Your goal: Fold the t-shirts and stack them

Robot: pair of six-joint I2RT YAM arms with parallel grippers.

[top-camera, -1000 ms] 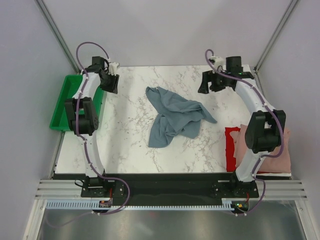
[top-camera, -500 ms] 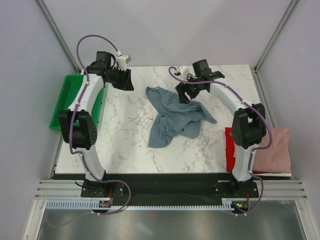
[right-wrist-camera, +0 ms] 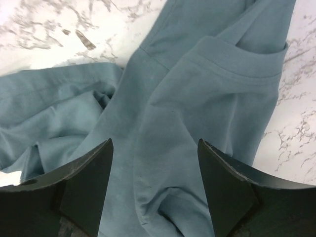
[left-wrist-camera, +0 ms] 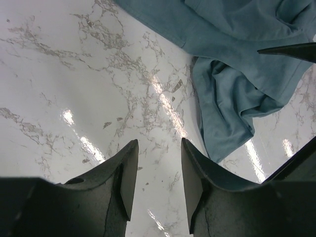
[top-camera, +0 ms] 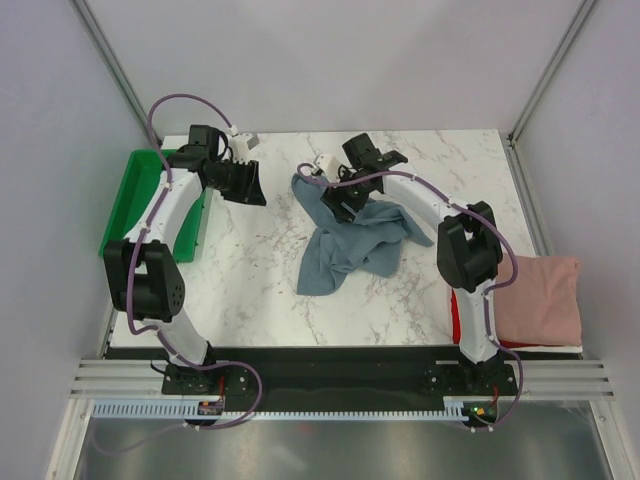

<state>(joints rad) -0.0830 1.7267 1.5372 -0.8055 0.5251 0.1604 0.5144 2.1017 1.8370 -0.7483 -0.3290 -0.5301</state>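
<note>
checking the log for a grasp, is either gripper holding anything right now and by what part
Nothing is held. The right gripper is open above the blue-grey t-shirt, no cloth pinched; the left gripper is open over the marble table.

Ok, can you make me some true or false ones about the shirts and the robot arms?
1. The blue shirt lies crumpled, not folded. True.
2. The right end effector is shut on the blue shirt. False: it is open above the shirt, holding nothing.
3. The pink shirt lies on top of the red shirt. True.
4. The left end effector is over the green tray. False: it is open over bare table, beside the blue shirt.
</note>
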